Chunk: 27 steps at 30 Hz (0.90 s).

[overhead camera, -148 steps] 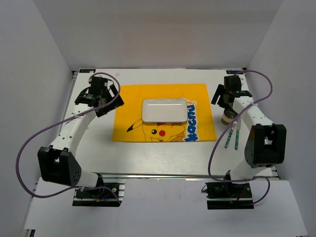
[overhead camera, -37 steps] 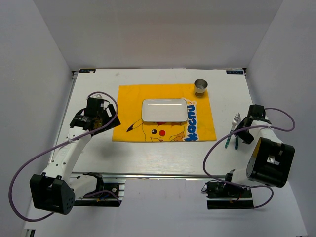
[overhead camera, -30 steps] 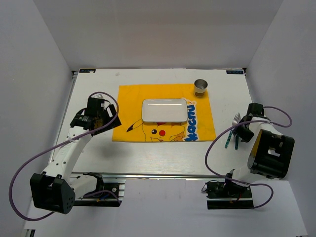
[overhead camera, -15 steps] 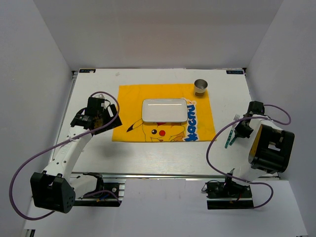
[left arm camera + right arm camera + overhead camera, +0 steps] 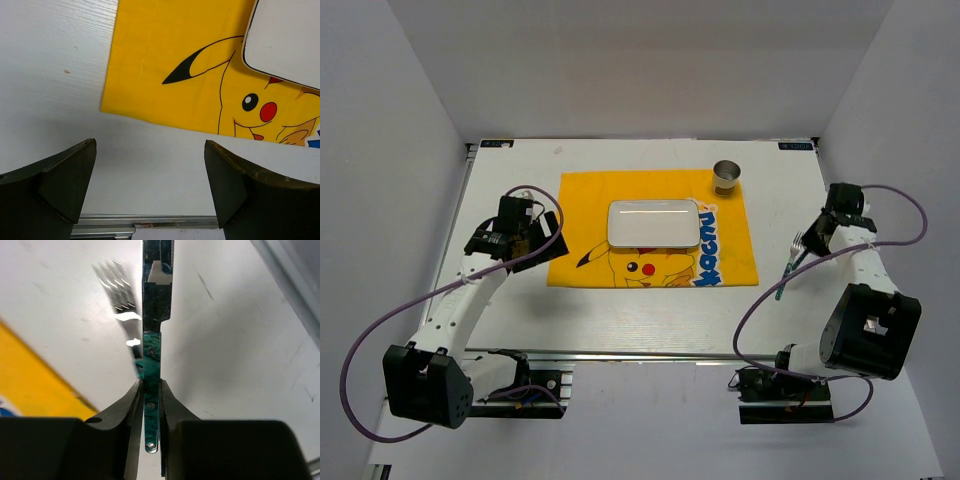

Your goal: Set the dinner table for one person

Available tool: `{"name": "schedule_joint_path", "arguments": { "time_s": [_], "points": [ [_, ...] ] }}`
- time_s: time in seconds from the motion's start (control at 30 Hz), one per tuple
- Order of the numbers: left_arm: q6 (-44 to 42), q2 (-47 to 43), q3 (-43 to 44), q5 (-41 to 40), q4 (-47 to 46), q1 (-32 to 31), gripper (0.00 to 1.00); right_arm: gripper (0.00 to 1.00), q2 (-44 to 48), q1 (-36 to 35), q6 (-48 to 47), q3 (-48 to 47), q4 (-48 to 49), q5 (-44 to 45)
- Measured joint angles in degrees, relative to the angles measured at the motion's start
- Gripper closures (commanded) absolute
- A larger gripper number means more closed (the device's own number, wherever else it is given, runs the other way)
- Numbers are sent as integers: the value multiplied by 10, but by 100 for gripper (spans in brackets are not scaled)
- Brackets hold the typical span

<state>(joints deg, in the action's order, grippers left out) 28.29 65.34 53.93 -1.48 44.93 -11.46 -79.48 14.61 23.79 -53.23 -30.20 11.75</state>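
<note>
Right end effector (image 5: 150, 386) is clamped shut on a knife (image 5: 152, 352), its black fingers (image 5: 122, 407) pinching the marbled teal handle near its riveted butt, so the flat mirror-bright blade juts straight out ahead. It holds the knife above the tabletop (image 5: 50, 75), to the right of the placemat (image 5: 165, 60). A fork (image 5: 120, 287) with shiny tines and a similar teal handle lies flat on the tabletop just off the placemat's right edge. The left end effector (image 5: 149, 150) is spread wide and holds nothing, its two dark wedge-shaped fingers hanging over bare tabletop just off the placemat's near left corner. The placemat is yellow cloth printed with a Pikachu face in black outline with a red cheek; blue lettering runs along its right edge, turned sideways. A white rectangular plate (image 5: 290, 45) with rounded corners rests on the placemat's middle, toward the far side. A small round metal cup (image 5: 726, 177) stands upright on the placemat's far right corner. The white tabletop shows faint wood grain and carries the placemat at its centre.
</note>
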Motion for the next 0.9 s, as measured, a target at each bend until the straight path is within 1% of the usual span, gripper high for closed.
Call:
{"name": "schedule_joint_path", "arguments": {
  "time_s": [0.1,0.2,0.33,0.43,0.6,0.9],
  "points": [
    [0,0,0,4,-2,0,2,100,-5,-38,-6,-61,-2,-14],
    [0,0,0,6,-5,0,2,100,-36,-105,-19,-101,3,-36],
    [-4,2,0,20,-11,0,2,100,-104,-208,-31,-108,12,-68],
    [-8,6,0,28,-17,0,2,100,-150,-261,-34,-107,14,-81],
    [-14,9,-1,40,-25,0,2,100,-183,-294,-45,-108,19,-75],
    [-18,10,-1,41,-30,0,2,100,-208,-310,-55,-107,36,-57]
  ]
}}
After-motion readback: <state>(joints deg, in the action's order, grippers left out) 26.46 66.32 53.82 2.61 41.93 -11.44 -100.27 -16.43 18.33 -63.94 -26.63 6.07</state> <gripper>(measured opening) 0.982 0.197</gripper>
